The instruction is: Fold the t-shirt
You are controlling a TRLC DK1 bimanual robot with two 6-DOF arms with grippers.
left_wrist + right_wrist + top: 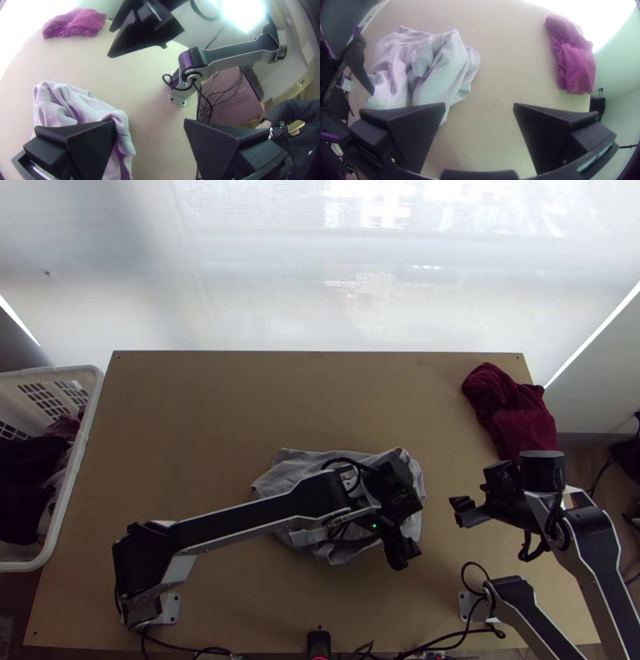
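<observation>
Well, on my table [200, 420] the t-shirt [292, 466] lies bunched, centred toward the near edge. Left gripper [150, 125] and right gripper [480, 108] both have fingers spread, pinching nothing. Grabbing through those heaped layers could drag a lump and skew the fold.

The left gripper [402, 556] is spread wide over the wooden table [150, 110], one finger overlapping the bunched pale t-shirt [75, 106]; a crumpled magenta cloth [75, 23] lies at the far right, the right gripper [461, 510] hangs nearer, and the right arm's base plate [177, 99] sits near right
</observation>
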